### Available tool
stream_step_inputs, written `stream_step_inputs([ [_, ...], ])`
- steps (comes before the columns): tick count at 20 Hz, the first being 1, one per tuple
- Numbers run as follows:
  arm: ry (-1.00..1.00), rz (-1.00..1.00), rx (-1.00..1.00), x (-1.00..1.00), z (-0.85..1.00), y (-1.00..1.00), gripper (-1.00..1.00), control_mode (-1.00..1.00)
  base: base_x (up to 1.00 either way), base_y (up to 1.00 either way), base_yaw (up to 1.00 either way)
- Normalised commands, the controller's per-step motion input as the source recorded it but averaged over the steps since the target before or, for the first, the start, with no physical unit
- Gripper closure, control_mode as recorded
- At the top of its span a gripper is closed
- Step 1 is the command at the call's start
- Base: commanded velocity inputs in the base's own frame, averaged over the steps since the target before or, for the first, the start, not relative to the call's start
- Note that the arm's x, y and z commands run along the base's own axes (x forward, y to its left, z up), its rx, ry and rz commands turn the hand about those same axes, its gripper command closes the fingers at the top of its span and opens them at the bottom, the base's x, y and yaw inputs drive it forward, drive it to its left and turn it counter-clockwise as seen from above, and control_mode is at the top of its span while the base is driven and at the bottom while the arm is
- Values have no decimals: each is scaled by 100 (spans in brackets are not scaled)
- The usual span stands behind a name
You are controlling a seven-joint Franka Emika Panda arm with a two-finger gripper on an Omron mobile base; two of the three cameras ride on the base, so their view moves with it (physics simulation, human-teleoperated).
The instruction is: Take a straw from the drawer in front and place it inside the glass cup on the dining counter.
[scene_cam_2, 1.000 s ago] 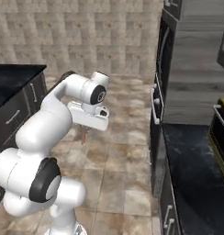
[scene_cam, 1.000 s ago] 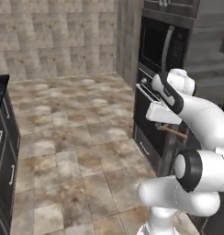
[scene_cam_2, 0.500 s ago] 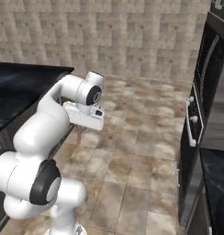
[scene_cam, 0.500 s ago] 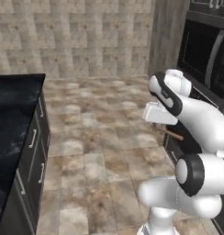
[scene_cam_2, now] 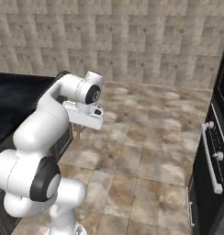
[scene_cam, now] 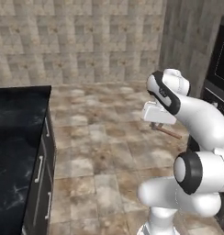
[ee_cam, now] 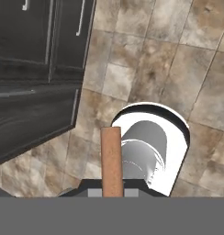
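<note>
The straw (scene_cam: 167, 131) is a thin orange-brown stick that juts out below the white hand over the tiled floor. My gripper (scene_cam: 156, 124) is shut on it. From the other side the straw (scene_cam_2: 78, 136) hangs under the gripper (scene_cam_2: 81, 126). In the hand view the straw (ee_cam: 111, 159) rises from the bottom edge, in front of the robot's round white base. The glass cup and the drawer are out of view. A black marble top (scene_cam: 15, 137) with white veining lies at the left; I cannot tell whether it is the dining counter.
Dark cabinet fronts with slim handles (scene_cam: 40, 170) run under the black top, and appear as cabinets (ee_cam: 36, 41) in the hand view. A black oven front with a bar handle (scene_cam_2: 210, 153) stands at the right. Brown tiled floor (scene_cam: 100, 137) lies open ahead, up to a stone wall.
The whole scene has slid to the right, so the base is turning left: the oven wall has left towards the right and the black top has come in at the left. The arm still holds the straw.
</note>
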Motion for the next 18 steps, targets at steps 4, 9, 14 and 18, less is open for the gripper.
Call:
stream_step_inputs([
  [4, 0, 0, 0, 0, 0, 0, 100, 100, 100, 11, 0],
  [9, 0, 0, 0, 0, 0, 0, 100, 100, 100, 0, 0],
  [14, 0, 0, 0, 0, 0, 0, 100, 100, 100, 0, 0],
  [18, 0, 0, 0, 0, 0, 0, 100, 100, 100, 0, 0],
])
